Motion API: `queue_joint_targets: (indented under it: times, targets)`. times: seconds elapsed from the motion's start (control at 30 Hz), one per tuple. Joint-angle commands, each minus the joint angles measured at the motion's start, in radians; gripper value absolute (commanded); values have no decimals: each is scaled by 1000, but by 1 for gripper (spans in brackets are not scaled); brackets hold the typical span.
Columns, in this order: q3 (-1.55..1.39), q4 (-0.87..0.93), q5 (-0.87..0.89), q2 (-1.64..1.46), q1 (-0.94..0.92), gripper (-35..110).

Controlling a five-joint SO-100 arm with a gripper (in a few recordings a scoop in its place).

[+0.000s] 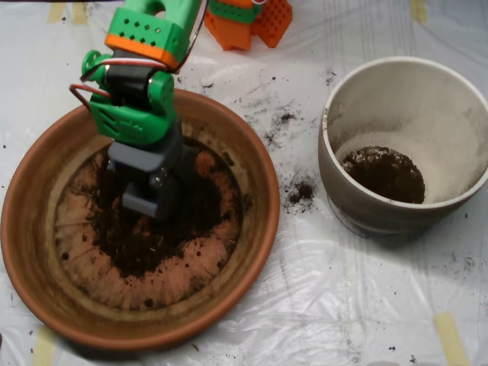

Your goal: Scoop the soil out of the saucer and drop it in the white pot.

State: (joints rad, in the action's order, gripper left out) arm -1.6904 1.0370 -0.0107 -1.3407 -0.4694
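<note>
From above, my hand [145, 200] is down inside the saucer [46, 282], its grey shells planted in the soil [152, 236] at the upper left of the dark patch. Whether the shells are apart or together I cannot tell — the green arm [137, 107] covers their top and the tips are sunk in the dirt.

The soil spreads from under my hand downward and to both sides, a ragged heap across the saucer's middle; bare ridged clay rings it on all sides, widest at the bottom and left. The rim stands clear of the heap all round.

The pot [404, 99] sits well apart to the right, tilted open toward the camera, with a second lot of soil [385, 174] in its bottom. Between saucer and pot the plastic-covered worktop [320, 290] is open, dotted with spilled crumbs [301, 191].

One saucer, one pot, one hand — two lots of soil, plus the spill.
</note>
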Motion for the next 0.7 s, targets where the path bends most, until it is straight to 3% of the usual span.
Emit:
queue_joint_targets:
  times: [0.0,0.33,0.67]
  targets:
    - [-37,2,-15,-244,-21,-1]
    - [110,218,-28,-578,124,-1]
    - [436,385,-118,-644,377,-1]
